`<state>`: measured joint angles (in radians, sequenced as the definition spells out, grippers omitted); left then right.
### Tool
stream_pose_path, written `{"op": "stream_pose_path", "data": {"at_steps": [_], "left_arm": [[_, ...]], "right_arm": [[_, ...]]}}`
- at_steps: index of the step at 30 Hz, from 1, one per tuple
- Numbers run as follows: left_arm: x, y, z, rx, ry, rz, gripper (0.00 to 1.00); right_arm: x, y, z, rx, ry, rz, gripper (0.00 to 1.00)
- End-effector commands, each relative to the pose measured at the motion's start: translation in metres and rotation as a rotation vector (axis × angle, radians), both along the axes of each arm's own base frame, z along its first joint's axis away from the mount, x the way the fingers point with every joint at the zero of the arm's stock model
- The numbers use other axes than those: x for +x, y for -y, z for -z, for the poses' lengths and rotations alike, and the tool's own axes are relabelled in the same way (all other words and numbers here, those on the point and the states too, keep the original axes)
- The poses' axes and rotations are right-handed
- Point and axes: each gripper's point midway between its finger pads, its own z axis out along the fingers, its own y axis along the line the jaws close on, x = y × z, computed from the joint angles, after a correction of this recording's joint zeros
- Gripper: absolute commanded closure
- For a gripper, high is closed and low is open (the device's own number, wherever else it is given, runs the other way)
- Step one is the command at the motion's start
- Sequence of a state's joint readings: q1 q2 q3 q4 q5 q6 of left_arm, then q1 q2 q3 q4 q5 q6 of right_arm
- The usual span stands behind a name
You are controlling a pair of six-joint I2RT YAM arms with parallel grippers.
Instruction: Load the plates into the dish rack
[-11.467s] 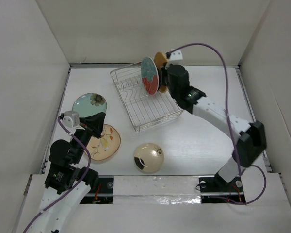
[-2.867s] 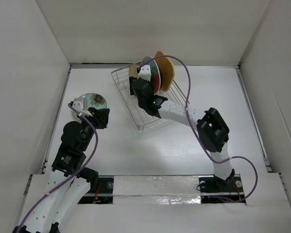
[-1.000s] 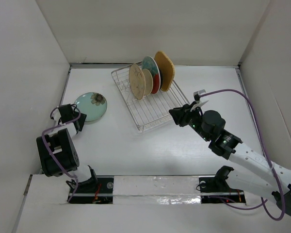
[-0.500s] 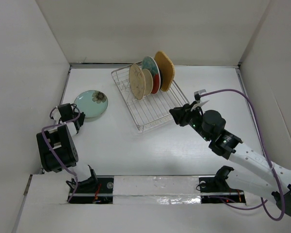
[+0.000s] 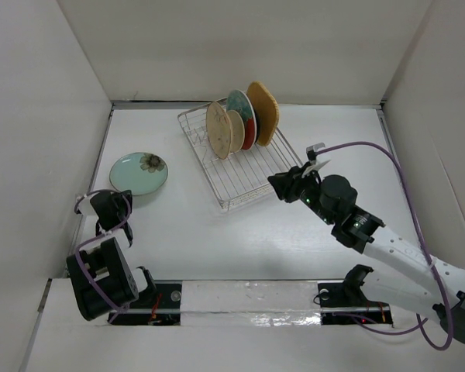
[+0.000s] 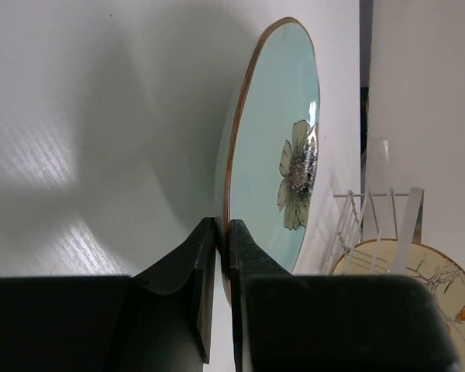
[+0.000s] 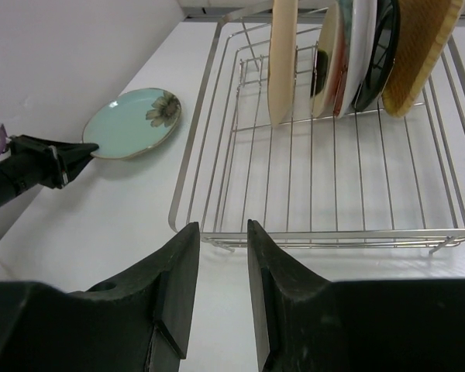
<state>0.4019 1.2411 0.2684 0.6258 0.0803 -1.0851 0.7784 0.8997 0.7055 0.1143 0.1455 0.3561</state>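
The pale teal flowered plate [image 5: 139, 172] is held above the table at the left. My left gripper [image 5: 120, 200] is at its near rim. In the left wrist view my left gripper [image 6: 222, 225] is shut on the plate's rim [image 6: 275, 147]. The silver wire dish rack [image 5: 240, 167] holds the other plates upright: beige floral [image 7: 281, 62], cream [image 7: 325, 58], red patterned [image 7: 353, 54], black [image 7: 384, 54] and orange [image 7: 426, 50]. My right gripper [image 5: 275, 182] is open and empty just outside the rack's near right corner [image 7: 221, 229].
White walls close in the table at the left, back and right. The near rows of the rack [image 7: 333, 186] hold no plates. My left arm's purple cable [image 5: 89, 248] loops near the front left edge.
My left gripper has moved down and to the left, and the teal plate has shifted slightly nearer with it. The right arm has moved to the rack's near right corner.
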Motion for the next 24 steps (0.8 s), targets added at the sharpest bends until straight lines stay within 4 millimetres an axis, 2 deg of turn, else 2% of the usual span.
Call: {"op": "stream_pose_path", "data": {"at_steps": [1, 9, 10, 12, 13, 14, 15, 17, 18, 21, 22, 23, 24], "left_arm": [[0.018, -0.008, -0.077, 0.058, 0.299, -0.002, 1.00], [0.013, 0.003, -0.123, 0.082, 0.429, 0.067, 1.00], [0.012, 0.006, -0.127, 0.085, 0.439, 0.082, 1.00], [0.011, 0.012, -0.141, 0.091, 0.476, 0.112, 1.00], [0.009, 0.019, -0.144, 0.086, 0.484, 0.145, 1.00], [0.007, 0.023, -0.153, 0.093, 0.508, 0.163, 1.00], [0.005, 0.030, -0.158, 0.091, 0.520, 0.197, 1.00], [0.001, 0.038, -0.170, 0.101, 0.543, 0.235, 1.00], [0.000, 0.042, -0.172, 0.104, 0.545, 0.256, 1.00], [-0.008, 0.061, -0.187, 0.114, 0.581, 0.357, 1.00], [-0.010, 0.067, -0.189, 0.111, 0.587, 0.375, 1.00], [-0.013, 0.077, -0.197, 0.113, 0.609, 0.408, 1.00], [-0.015, 0.081, -0.201, 0.116, 0.620, 0.429, 1.00]], "right_arm": [[0.000, -0.007, -0.019, 0.047, 0.035, -0.025, 0.63], [-0.001, -0.037, -0.030, 0.078, 0.020, -0.114, 0.47], [0.002, -0.043, -0.025, 0.078, 0.000, -0.120, 0.44], [0.005, -0.051, -0.036, 0.105, 0.007, -0.134, 0.40], [0.009, -0.058, -0.029, 0.097, -0.013, -0.144, 0.34], [0.009, -0.065, -0.032, 0.103, -0.013, -0.158, 0.32], [0.013, -0.071, -0.043, 0.116, -0.005, -0.163, 0.31], [0.023, -0.084, -0.038, 0.106, -0.031, -0.170, 0.24], [0.028, -0.089, -0.050, 0.123, -0.017, -0.171, 0.22], [0.041, -0.112, -0.042, 0.110, -0.048, -0.201, 0.13], [0.048, -0.118, -0.054, 0.120, -0.035, -0.194, 0.10], [0.053, -0.122, -0.051, 0.108, -0.047, -0.194, 0.08], [0.061, -0.132, -0.038, 0.086, -0.070, -0.195, 0.07]]}}
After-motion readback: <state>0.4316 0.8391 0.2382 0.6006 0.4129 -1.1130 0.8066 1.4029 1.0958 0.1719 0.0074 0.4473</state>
